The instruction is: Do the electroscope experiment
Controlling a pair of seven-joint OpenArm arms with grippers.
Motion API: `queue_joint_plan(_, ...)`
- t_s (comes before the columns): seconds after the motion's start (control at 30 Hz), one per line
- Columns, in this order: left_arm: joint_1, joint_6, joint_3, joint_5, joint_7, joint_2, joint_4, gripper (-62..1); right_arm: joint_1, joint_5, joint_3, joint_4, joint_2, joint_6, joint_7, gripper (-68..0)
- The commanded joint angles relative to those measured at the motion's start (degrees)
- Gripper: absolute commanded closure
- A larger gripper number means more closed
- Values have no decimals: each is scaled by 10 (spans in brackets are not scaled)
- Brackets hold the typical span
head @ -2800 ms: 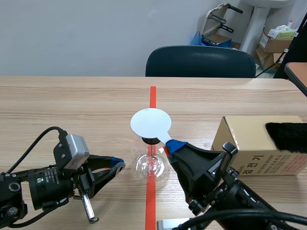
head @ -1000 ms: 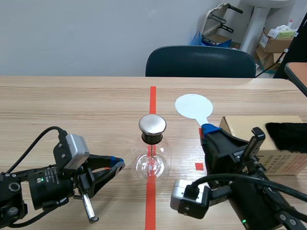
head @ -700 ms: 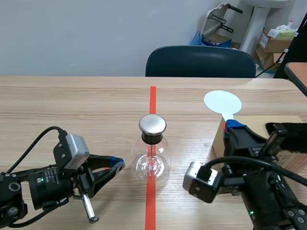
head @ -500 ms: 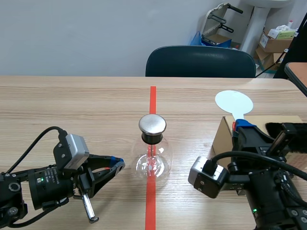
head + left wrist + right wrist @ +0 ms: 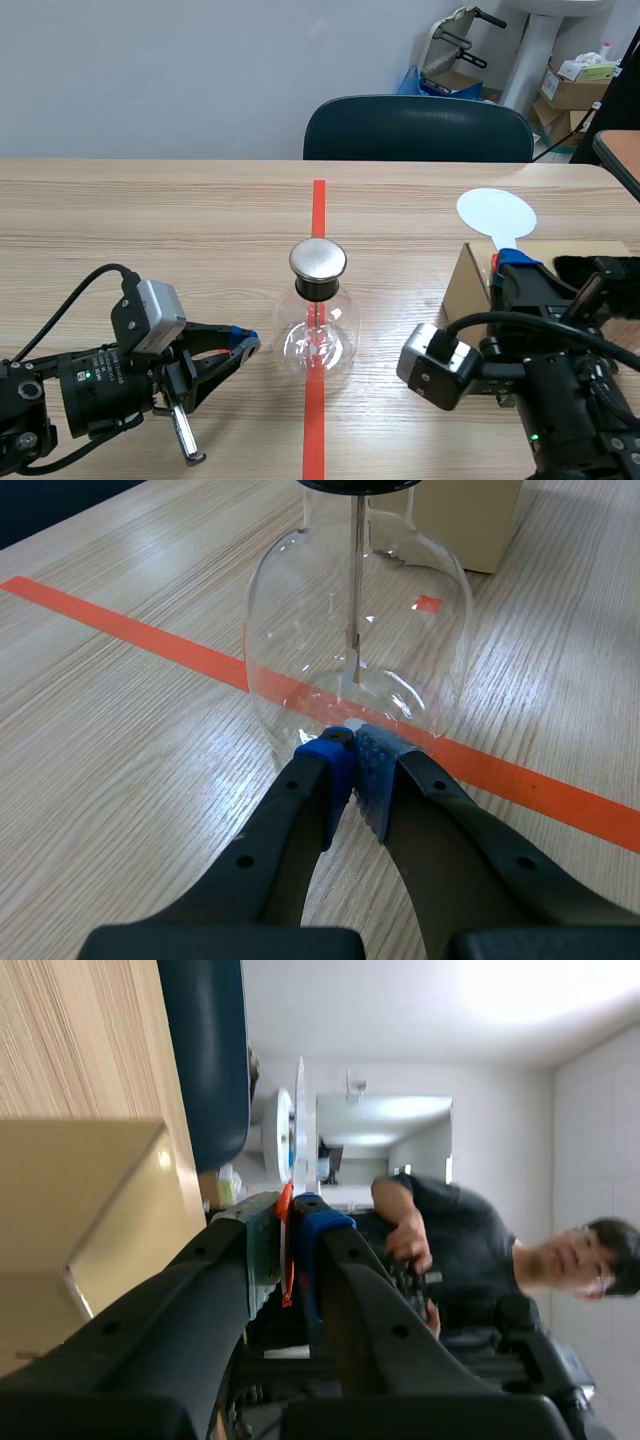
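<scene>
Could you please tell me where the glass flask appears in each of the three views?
Scene view: the glass flask stands mid-table on the red tape line.
Left wrist view: directly ahead of the left gripper's shut fingertips.
Right wrist view: not in it.
Shared landmark: the cardboard box, visible in all three views.

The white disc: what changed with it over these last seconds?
The right claw, gripping the white disc, swung it from above the metal cap of the flask away to the right, by the cardboard box. The flask and the shut left claw beside it stayed put.
</scene>
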Motion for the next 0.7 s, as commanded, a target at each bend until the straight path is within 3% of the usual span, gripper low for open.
queue_joint_plan(0.0, 0, -1, -3, -4, -10, 0, 10, -27, -1, 0, 2, 14, 6, -8, 21, -10)
queue_joint_plan(0.47, 0, -1, -3, -4, -10, 1, 10, -27, -1, 0, 2, 14, 6, -9, 264, -10)
queue_joint_plan(0.67, 0, -1, -3, -4, -10, 1, 10, -27, -1, 0, 2, 14, 6, -9, 339, -11)
